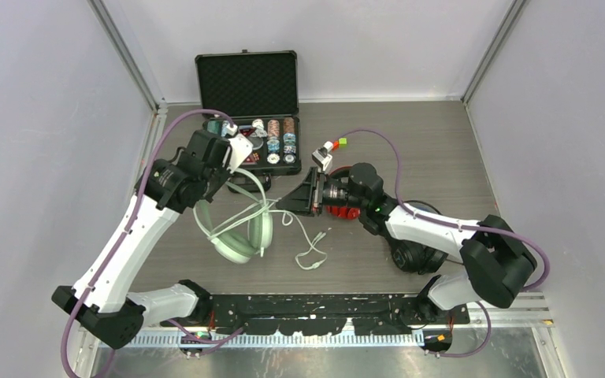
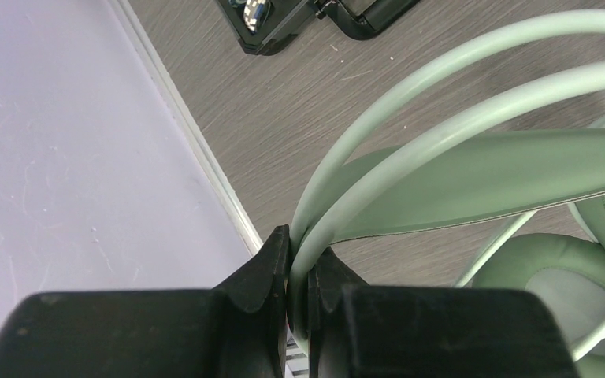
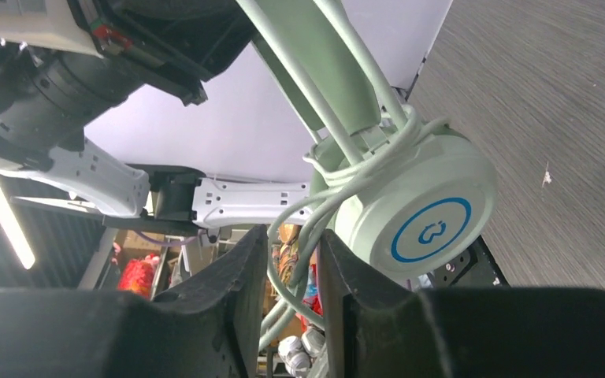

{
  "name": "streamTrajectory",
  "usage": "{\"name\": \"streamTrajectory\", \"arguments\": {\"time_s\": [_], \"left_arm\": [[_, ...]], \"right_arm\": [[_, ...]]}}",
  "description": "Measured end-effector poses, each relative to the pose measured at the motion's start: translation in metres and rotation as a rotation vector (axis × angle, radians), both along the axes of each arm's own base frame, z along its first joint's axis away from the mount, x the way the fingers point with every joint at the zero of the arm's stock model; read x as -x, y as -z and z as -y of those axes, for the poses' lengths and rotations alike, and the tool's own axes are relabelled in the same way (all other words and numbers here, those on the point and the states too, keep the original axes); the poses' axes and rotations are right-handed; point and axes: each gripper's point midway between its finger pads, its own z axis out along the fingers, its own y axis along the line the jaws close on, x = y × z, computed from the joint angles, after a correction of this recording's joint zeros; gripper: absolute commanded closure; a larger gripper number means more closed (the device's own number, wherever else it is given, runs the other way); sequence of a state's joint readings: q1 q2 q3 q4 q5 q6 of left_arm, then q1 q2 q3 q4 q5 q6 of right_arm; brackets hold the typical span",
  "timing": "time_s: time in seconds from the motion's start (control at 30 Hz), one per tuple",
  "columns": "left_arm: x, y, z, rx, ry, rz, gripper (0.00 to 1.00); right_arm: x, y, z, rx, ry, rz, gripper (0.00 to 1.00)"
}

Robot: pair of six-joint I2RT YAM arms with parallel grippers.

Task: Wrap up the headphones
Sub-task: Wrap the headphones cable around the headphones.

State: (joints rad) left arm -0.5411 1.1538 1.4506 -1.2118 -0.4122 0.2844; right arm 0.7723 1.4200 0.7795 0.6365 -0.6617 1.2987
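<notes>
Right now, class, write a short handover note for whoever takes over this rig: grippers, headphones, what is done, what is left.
Left gripper: shut on the headband hoop of the mint headphones.
Right gripper: open, cable strands loose between its fingers.
Done: a few turns of cable wound above the earcup.
Left: the cable's tail lies on the table; red headphones and black headphones wait under the right arm.

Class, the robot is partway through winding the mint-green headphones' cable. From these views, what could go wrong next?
1. The right gripper has its jaws apart around the cable, so the turns wound at the earcup may slacken and unwind.
2. The left gripper pinches just the two thin headband tubes; the headphones could twist or slip.
3. The loose cable end on the table might snag.
</notes>
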Motion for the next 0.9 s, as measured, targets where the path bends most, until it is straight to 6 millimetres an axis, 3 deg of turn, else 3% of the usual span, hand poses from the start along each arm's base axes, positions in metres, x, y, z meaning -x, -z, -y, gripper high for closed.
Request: {"name": "streamTrajectory", "arguments": {"time_s": [0.47,0.9], "left_arm": [[-0.001,-0.036,-0.001,0.046,-0.024,0.077,1.00],[-0.008,-0.053,0.012,0.122,-0.036,0.082,1.00]], "right_arm": [[0.026,0.034,0.023,0.038,-0.017,0.037,0.56],[0.074,0.056,0.012,0.048,-0.134,0.149,0.53]]}}
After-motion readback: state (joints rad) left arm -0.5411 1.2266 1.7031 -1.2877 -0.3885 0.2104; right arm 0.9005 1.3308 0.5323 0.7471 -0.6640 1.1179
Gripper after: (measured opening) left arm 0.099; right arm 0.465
